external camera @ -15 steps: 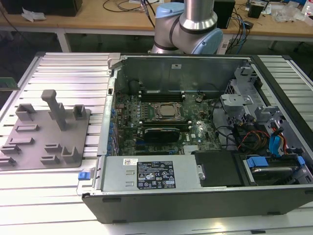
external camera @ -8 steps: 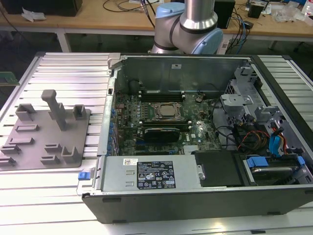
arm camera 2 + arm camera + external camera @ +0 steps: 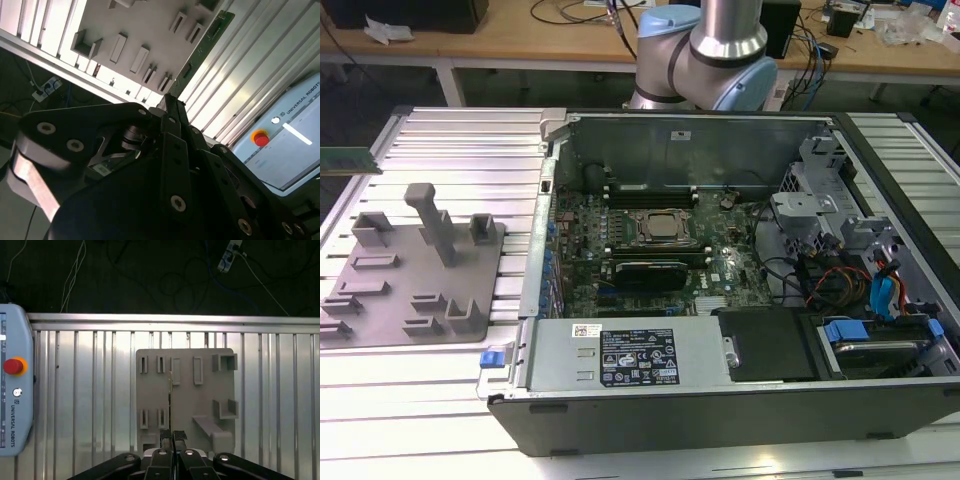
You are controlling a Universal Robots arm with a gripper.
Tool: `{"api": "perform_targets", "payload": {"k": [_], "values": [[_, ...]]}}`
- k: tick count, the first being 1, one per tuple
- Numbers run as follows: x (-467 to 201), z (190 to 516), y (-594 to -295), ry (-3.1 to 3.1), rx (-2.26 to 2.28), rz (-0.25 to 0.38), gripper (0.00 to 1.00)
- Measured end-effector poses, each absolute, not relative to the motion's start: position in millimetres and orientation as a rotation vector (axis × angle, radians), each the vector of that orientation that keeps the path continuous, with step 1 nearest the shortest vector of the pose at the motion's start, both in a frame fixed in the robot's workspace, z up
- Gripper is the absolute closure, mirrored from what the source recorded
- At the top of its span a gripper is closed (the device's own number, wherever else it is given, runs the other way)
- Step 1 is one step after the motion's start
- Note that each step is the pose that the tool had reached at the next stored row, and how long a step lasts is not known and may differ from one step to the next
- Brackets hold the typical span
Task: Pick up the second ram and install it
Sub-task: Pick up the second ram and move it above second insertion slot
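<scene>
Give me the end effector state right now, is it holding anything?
The end effector: closed, holding the green memory stick by one end.

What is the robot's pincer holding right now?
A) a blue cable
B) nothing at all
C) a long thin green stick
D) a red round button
C: in the second wrist view the black pincer is shut on one end of the long thin green circuit-board stick, whose other end points towards the grey plastic holder plate.
</scene>
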State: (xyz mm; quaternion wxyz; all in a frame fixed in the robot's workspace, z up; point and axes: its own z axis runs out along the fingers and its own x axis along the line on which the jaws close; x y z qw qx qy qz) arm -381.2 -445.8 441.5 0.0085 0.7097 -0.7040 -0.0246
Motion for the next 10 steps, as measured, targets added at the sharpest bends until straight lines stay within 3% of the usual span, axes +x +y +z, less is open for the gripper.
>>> {"api": "perform_targets", "payload": {"k": [10], "values": [[-351, 442, -446, -2.2, 2.218, -0.077, 0.91]]}}
